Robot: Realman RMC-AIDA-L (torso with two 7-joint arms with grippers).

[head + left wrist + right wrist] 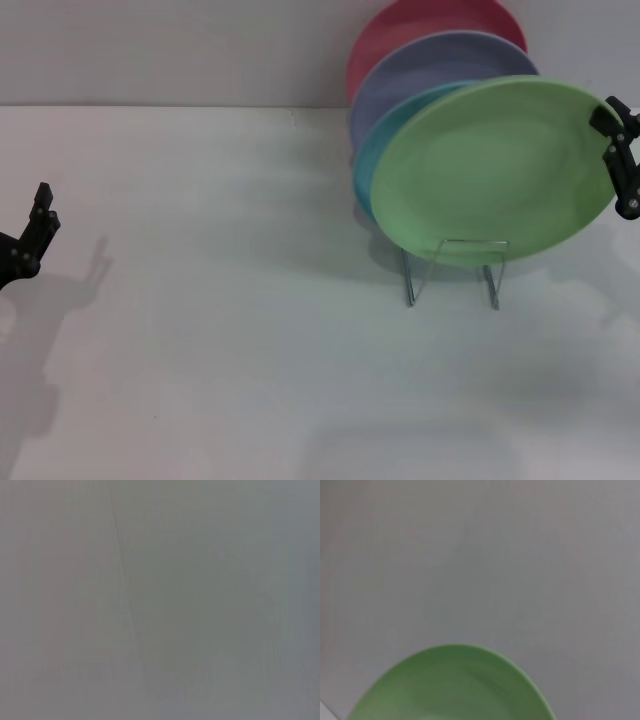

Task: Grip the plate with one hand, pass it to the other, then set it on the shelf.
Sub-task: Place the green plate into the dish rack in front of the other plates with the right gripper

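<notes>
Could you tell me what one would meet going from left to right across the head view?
Left hand at the table's left edge → bare white table → wire shelf and the upright green plate → right hand at the plate's right rim.

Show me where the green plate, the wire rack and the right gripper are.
green plate point(490, 170), head view, middle of its face
wire rack point(452, 270), head view, front loop below the plate
right gripper point(622, 170), head view, fingers at the plate's edge
</notes>
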